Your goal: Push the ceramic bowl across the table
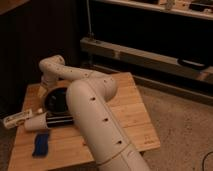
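The ceramic bowl (pixel 56 101), glossy black with a lighter rim, sits on the left half of the wooden plank table (pixel 127 107). My white arm rises from the bottom centre, bends at the elbow and reaches left over the table. The gripper (pixel 44 89) hangs from the wrist at the bowl's far left rim, against or just above it. The arm hides the bowl's right side.
A white cup (pixel 36 124) lies on its side in front of the bowl, with a black striped cylinder (pixel 61 121) beside it. A white tube (pixel 17 119) lies at the left edge. A blue object (pixel 41 144) lies near the front left. A dark shelf unit (pixel 150 52) stands behind.
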`<state>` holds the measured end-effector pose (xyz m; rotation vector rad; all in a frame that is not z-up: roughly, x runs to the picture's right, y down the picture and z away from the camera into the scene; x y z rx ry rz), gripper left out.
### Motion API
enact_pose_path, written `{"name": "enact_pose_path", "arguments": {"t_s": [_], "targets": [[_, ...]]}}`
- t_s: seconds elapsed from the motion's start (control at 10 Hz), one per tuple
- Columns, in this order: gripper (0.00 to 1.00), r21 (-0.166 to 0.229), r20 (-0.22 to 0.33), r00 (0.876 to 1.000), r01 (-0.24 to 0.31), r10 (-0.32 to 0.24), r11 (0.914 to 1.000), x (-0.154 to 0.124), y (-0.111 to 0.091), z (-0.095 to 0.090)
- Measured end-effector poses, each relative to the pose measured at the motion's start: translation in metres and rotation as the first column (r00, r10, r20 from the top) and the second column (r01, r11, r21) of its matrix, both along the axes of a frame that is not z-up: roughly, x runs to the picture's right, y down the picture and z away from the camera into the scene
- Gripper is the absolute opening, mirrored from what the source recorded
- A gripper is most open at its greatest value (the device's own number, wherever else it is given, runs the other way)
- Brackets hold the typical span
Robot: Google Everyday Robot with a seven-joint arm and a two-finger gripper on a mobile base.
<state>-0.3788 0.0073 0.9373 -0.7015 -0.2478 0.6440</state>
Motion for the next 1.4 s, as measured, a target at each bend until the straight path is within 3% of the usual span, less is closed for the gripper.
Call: {"name": "enact_pose_path", "arguments": {"t_s": [0.8, 1.4], "targets": [[0.80, 0.002, -0.018, 0.999, 0.031, -0.031, 0.9995, -0.005, 0.003, 0.021], [0.80, -0.010, -0.026, 0.999, 0.042, -0.042, 0.9991, 0.005, 0.004, 0.011]]}}
